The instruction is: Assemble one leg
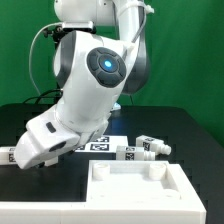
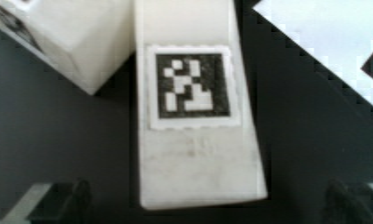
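Observation:
In the wrist view a white leg (image 2: 193, 110) with a black-and-white tag lies on the dark table, right between my gripper's (image 2: 204, 206) two dark fingers (image 2: 58, 200). The jaws stand open on either side of the leg, with a gap on each side. Another white tagged part (image 2: 67, 45) lies close beside the leg. In the exterior view the arm leans down to the exterior view's left and its white hand (image 1: 45, 140) hides the fingertips and that leg. Two more legs (image 1: 150, 148) (image 1: 127, 152) lie to the exterior view's right.
The large white square panel with raised rim (image 1: 135, 185) lies at the front. The marker board (image 1: 100, 146) lies behind it near the arm. Another tagged white part (image 1: 5, 155) sits at the exterior view's left edge. A white surface (image 2: 325, 50) shows in the wrist view.

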Tool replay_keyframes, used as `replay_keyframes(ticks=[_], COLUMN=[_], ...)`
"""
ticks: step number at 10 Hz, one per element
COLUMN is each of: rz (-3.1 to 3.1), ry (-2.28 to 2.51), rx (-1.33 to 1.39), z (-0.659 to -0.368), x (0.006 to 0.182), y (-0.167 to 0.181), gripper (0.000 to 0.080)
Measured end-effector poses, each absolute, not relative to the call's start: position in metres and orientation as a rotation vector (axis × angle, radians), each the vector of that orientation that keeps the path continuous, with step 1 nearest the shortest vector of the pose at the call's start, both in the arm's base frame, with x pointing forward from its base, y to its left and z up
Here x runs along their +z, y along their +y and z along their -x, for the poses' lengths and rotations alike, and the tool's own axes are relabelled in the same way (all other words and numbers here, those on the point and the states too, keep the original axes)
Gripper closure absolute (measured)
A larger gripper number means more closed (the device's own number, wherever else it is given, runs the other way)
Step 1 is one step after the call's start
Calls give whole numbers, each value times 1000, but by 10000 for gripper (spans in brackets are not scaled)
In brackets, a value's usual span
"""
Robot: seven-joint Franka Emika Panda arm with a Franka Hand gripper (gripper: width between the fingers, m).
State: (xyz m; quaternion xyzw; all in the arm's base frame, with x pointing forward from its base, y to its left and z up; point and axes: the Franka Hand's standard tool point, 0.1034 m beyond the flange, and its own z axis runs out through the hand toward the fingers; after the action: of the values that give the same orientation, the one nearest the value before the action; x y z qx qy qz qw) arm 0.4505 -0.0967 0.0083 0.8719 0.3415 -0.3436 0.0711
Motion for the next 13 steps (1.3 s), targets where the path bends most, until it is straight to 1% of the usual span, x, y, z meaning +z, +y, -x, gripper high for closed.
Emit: replay_keyframes(ticks=[1,3,5,7,10,11,12,13], rz=[-2602,-2610,-2604,-2610,-2609,-2609,-2609,-2614], ry=[1022,1031,1045,1060,1063,1063,1063,1064], rx=[-1088,-1068,-1074,-1063,-1064,-1064,-1064,-1054], z=[-448,-447,-445,-445,-445,-445,-445,-446], x=[7,2,2,3,3,3,3,3], y=[-96,-94,-94,-103,-103,-103,-103,-103], gripper=[151,151,151,151,151,259,407,407])
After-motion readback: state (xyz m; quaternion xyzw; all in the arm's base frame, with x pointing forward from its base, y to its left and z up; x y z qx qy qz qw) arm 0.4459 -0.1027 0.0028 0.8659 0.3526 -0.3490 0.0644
